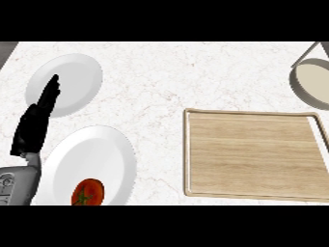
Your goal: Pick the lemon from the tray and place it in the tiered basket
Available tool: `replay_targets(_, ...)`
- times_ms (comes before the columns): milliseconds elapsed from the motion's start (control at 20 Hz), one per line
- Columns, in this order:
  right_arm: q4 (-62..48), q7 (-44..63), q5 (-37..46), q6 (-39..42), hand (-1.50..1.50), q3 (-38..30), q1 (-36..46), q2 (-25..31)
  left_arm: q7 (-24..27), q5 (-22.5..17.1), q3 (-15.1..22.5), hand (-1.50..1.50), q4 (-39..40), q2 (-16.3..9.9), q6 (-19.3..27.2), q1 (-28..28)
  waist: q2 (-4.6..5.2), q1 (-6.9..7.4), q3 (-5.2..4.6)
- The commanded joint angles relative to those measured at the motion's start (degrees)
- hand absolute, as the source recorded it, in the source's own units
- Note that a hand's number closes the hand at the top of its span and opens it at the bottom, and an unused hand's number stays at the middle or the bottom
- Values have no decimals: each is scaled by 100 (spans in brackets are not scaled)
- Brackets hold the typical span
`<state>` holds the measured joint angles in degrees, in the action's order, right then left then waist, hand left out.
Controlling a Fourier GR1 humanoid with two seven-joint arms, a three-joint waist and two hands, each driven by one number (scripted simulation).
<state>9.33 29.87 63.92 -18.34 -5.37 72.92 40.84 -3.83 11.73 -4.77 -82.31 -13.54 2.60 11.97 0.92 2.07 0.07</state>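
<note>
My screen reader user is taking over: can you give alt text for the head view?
A rectangular wooden tray lies empty at right, no lemon visible, with a round grey basket tier above it. At left, the open black left hand rests beside two white plates, the nearer holding a red tomato.

Left robot hand (35, 126): matte black, slim tapering fingers, narrow wrist. Forearm (10, 185): light grey casing, rounded, with darker recessed panel lines and small fittings near wrist. Only this arm in view.

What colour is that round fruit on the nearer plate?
Red, with a green stem: the fruit shows best in the head view.
</note>
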Motion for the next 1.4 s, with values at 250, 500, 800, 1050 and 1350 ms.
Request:
replay_targets(250, -189, -107, -1108, -102, -150, -1082, -523, -156, -262, 76, 90, 0, -240, 144, 101, -5, -25, -28, 7)
replay_targets(500, 57, -618, -1330, -542, -150, -1285, -856, -102, 411, 58, -26, 0, 199, 51, 16, -173, 21, 10, 4)
replay_targets(800, 585, -782, -1615, -1188, -150, -1522, -853, -128, 565, -8, -124, 0, 126, -13, -62, -449, -46, -69, -5)
replay_targets(1050, 871, -746, -1631, -1589, -150, -1559, -840, 83, 52, -28, -144, 0, 13, -1, -74, -90, -51, -89, -4)
replay_targets(1350, 1460, 67, -1960, -750, -150, -1742, -966, 604, 360, -99, -389, 0, 67, -174, -115, -392, -141, -286, -16)
